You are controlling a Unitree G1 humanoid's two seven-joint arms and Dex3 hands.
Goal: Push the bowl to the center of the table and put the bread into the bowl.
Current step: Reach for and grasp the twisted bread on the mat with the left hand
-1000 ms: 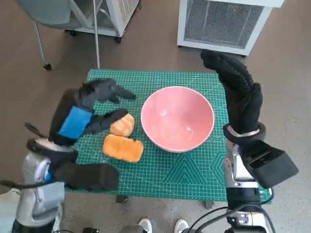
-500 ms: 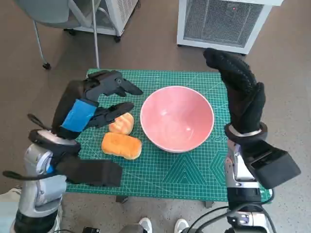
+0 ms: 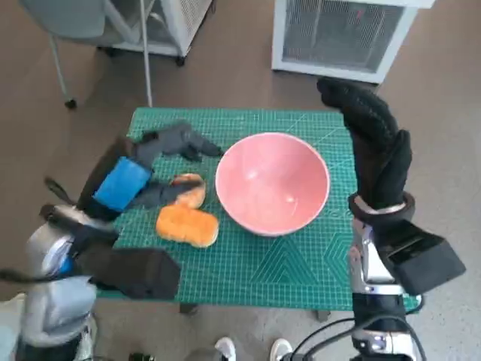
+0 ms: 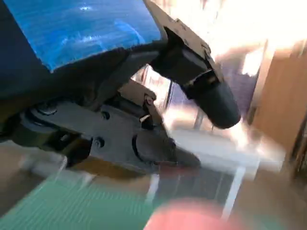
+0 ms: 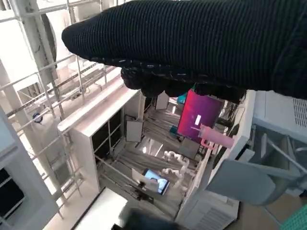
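Pink bowl [image 3: 272, 183] sits on the green cutting mat [image 3: 248, 263] that covers the surface, roughly mid-mat, a touch toward 3 o'clock. Nothing in it.

2 bread pieces lie at the bowl's 9 o'clock: a rounder bun [image 3: 191, 191] just beside the bowl's rim, and a flatter orange loaf [image 3: 187, 226] at the bun's 6 o'clock, touching or nearly touching it — can't tell which from the head view.

Left robot hand [image 3: 154, 162] — black, blue tape on its back — hangs over the mat at the bun's 10 o'clock, fingers apart and holding nothing. Upper fingers [image 3: 197, 142] reach toward the bowl's rim at about 10 o'clock of the bowl; the lower one [image 3: 161, 193] lies against or right over the bun's near side, contact unclear. Left wrist view is badly blurred: fingers spread w/ a gap between them, green mat and a pink smear of bowl below.

Right robot hand [image 3: 373, 143], in the black knitted glove, stands raised at the bowl's 3 o'clock, near the mat's edge, fingers stretched up and away — empty, not touching the bowl as far as I can see. Right wrist view shows the glove across the top and the room beyond, with screens, a chair and a corner of the green mat.

White grilled unit [image 3: 342, 34] on the floor at 12 o'clock, a chair leg [image 3: 60, 64] at 10 o'clock.
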